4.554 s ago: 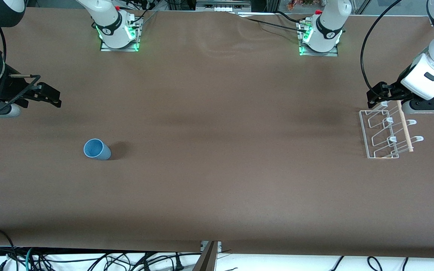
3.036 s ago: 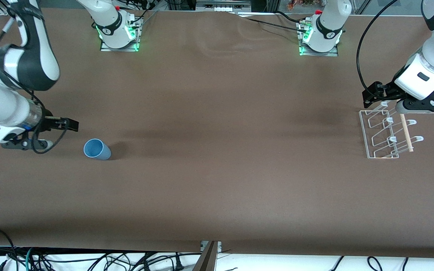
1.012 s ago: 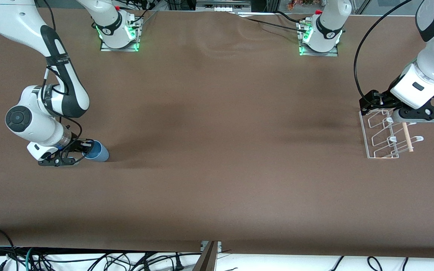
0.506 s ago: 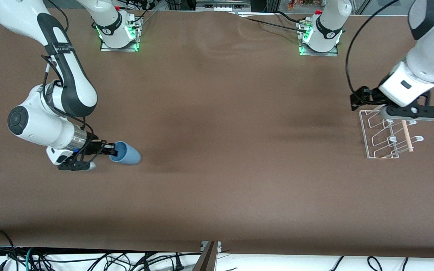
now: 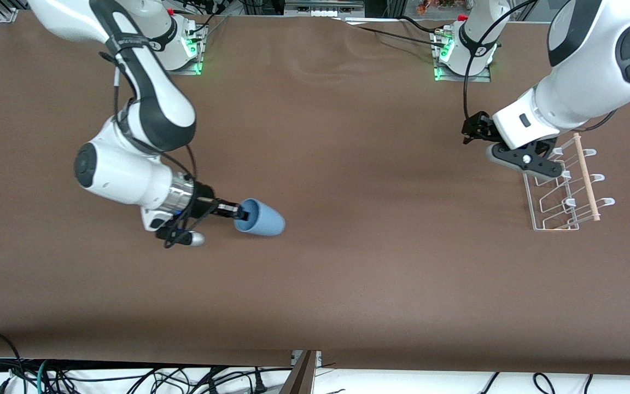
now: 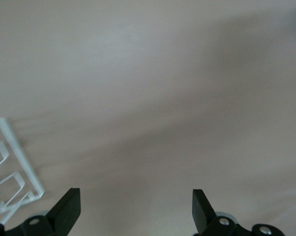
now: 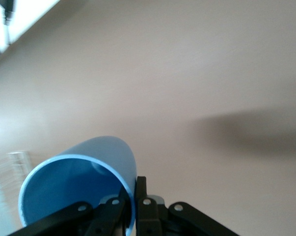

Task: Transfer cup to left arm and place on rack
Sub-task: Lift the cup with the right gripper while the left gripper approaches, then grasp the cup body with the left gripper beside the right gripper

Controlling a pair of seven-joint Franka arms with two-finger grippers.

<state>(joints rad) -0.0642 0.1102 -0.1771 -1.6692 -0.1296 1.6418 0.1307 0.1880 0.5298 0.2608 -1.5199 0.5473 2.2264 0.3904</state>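
The light-blue cup (image 5: 263,220) lies on its side in my right gripper (image 5: 239,212), well above the table, its base toward the left arm's end. In the right wrist view the gripper (image 7: 133,199) is shut on the cup's (image 7: 84,177) rim, one finger inside and one outside. My left gripper (image 5: 472,130) is open and empty over bare table beside the rack (image 5: 561,189), on the side toward the right arm. In the left wrist view its fingers (image 6: 69,209) stand wide apart with nothing between them, and a corner of the rack (image 6: 8,179) shows.
The rack stands near the left arm's end of the table, with a wooden dowel (image 5: 585,178) across it. Both arm bases (image 5: 460,52) stand at the table's edge farthest from the front camera. Brown table (image 5: 359,246) lies between the two grippers.
My right gripper reached the cup, shut on its rim and carried it toward the table's middle. My left gripper moved off the rack toward the middle.
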